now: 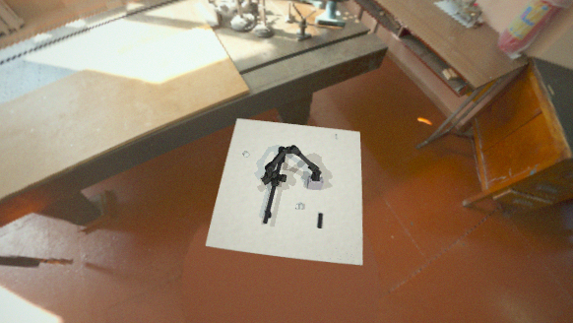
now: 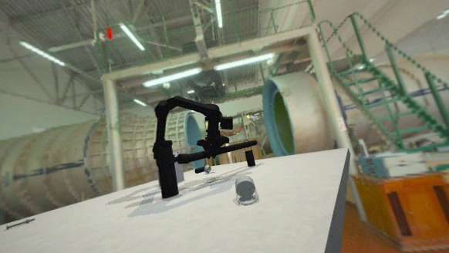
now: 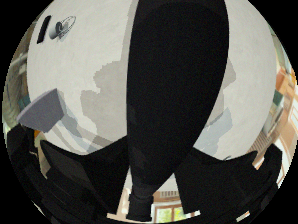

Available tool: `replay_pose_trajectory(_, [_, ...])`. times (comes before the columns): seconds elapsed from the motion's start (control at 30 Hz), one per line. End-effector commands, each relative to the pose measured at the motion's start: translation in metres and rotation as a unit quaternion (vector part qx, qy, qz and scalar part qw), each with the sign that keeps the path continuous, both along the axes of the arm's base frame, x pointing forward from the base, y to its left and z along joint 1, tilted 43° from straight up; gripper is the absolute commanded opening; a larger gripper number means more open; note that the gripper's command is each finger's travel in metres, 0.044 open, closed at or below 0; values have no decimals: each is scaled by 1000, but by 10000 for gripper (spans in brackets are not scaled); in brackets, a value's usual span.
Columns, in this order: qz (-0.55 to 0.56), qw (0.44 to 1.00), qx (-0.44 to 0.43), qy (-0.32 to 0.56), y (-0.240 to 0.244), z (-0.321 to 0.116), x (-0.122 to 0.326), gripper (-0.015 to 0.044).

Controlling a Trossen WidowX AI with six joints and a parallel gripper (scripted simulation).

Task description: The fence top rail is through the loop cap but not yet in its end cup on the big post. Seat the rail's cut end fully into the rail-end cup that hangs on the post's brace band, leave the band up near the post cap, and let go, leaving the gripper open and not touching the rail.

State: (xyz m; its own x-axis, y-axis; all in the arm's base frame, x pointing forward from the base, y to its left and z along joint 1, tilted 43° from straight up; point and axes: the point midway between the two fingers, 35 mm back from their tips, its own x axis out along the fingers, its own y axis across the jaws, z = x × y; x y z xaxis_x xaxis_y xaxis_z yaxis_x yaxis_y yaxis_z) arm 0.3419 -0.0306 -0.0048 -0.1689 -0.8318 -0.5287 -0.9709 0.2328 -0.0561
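The black top rail (image 1: 271, 199) (image 2: 239, 146) (image 3: 175, 75) runs from the big post (image 2: 170, 183) out past the loop cap on the short line post (image 2: 250, 158). My gripper (image 1: 274, 182) (image 2: 213, 150) (image 3: 152, 139) is shut on the rail between the two posts, with a finger on each side in the wrist view. The rail's cut end is close to the big post, near its top. Cup, brace band and post cap are dark against the post; how deep the rail end sits in the cup cannot be told.
My arm's base stands on a lavender block (image 1: 315, 184) (image 2: 179, 172) (image 3: 44, 112) beside the big post. A loose black cylinder (image 1: 320, 220) (image 3: 44, 30), a ring fitting (image 1: 300, 206) (image 3: 62, 28), a grey cap (image 1: 246, 154) (image 2: 246, 190) and a thin bolt (image 2: 20, 224) lie on the white table (image 1: 340, 246) (image 2: 293, 193).
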Motion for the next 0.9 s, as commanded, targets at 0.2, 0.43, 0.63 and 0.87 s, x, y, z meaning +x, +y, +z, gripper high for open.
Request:
replay_pose_trajectory(0.2, [6,1000,-3,-3,4,4,3,0])
replay_pose_trajectory(0.43, [6,1000,-3,-3,5,5,4,0])
replay_pose_trajectory(0.63, [-2,1000,-2,2,0,2,0,0])
replay_pose_trajectory(0.87, [-2,1000,-2,2,0,3,0,0])
